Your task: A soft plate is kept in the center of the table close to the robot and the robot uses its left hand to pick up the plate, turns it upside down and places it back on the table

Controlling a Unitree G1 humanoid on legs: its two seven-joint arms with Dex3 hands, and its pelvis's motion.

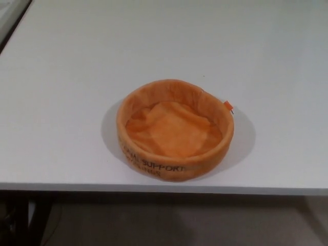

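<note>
You have neither robot hand in the head view, left or right, so you cannot tell from here whether their fingers are apart or together. The soft plate sits mouth-up on the white table, slightly toward 6 o'clock from the table's middle and close to the near edge. It is orange fabric with a raised padded wall and a wrinkled floor. Dark lettering runs along the outer wall at 6 o'clock; only part of it reads clearly. A small orange tag sticks out of the rim at about 2 o'clock. Nothing touches the plate.
</note>
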